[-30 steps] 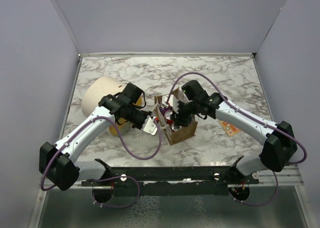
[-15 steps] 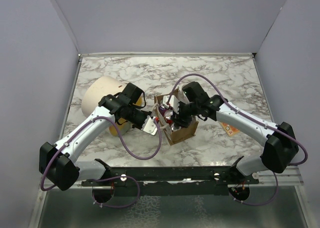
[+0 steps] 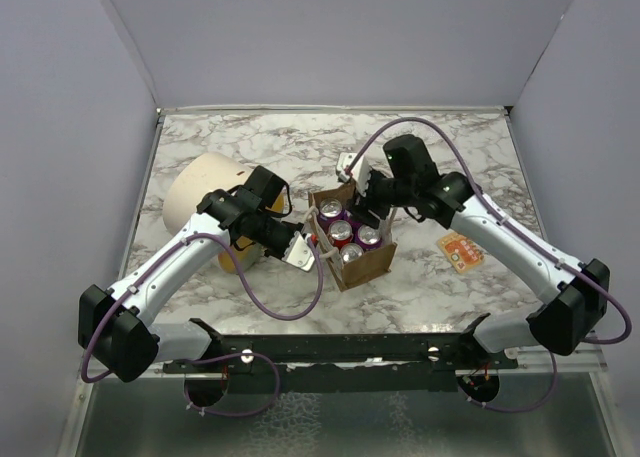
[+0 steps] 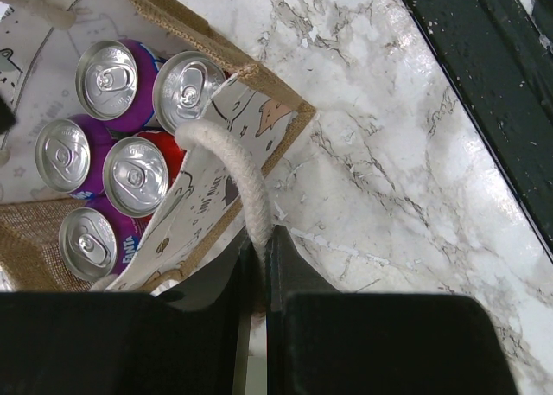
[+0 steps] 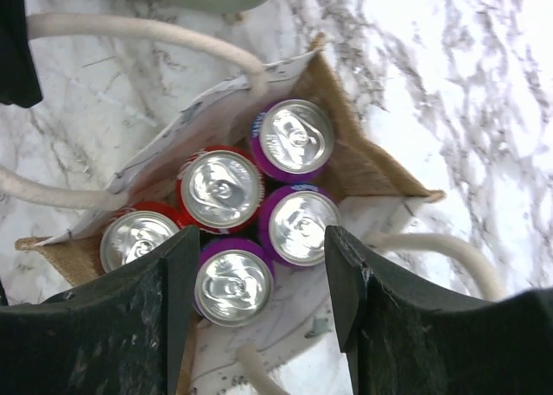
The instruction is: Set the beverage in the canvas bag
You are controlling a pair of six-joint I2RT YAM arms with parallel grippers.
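Note:
The tan canvas bag (image 3: 365, 267) stands upright mid-table with several purple and red soda cans (image 3: 341, 232) upright inside. My left gripper (image 3: 300, 250) is shut on the bag's near cream rope handle (image 4: 233, 166), holding that side of the mouth open; the left wrist view shows the cans (image 4: 136, 175) below it. My right gripper (image 3: 366, 193) is open and empty, hovering above the bag's far edge. In the right wrist view its jaws (image 5: 259, 248) stand wide apart above the cans (image 5: 299, 225), touching none.
A large cream cylinder with an orange end (image 3: 203, 192) lies left of the bag, behind my left arm. A small orange packet (image 3: 460, 250) lies on the marble to the right of the bag. White walls enclose the table on three sides.
My right gripper has lifted up and back out of the bag's mouth, open and empty, uncovering the cans inside. My left gripper has kept its hold on the handle.

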